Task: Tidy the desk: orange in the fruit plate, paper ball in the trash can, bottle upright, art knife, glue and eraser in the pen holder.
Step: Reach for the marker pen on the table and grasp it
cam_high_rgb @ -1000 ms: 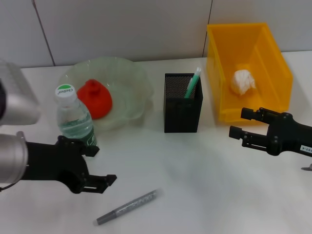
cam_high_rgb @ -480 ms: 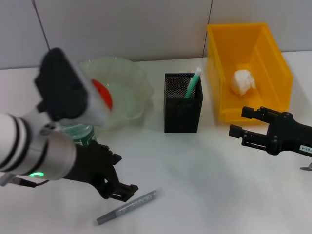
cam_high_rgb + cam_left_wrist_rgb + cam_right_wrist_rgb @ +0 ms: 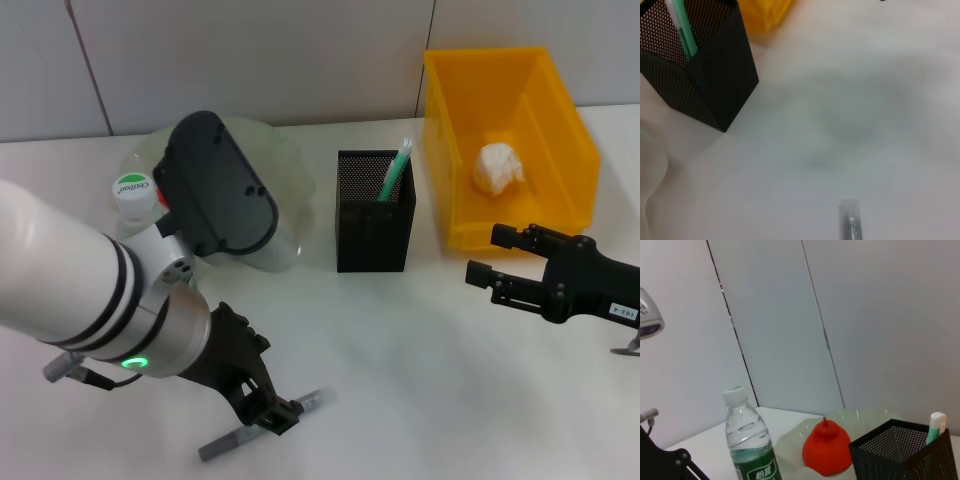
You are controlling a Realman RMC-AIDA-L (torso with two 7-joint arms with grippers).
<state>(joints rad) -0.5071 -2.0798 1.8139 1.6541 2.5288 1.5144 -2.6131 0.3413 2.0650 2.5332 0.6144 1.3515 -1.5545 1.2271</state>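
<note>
My left gripper [image 3: 268, 408] sits directly over the art knife [image 3: 228, 440] at the near table [image 3: 420, 380] edge; its fingers are open. Right gripper [image 3: 492, 255] spread, idle before the trash can [image 3: 520, 150]. Pen holder [image 3: 374, 212] behind; bottle [image 3: 751, 442] upright.

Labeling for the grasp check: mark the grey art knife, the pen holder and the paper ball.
grey art knife [image 3: 311, 402], head view, bare tip beside the left gripper.
pen holder [image 3: 372, 238], head view, front mesh wall.
paper ball [image 3: 497, 167], head view, middle of the wad in the yellow bin.
</note>
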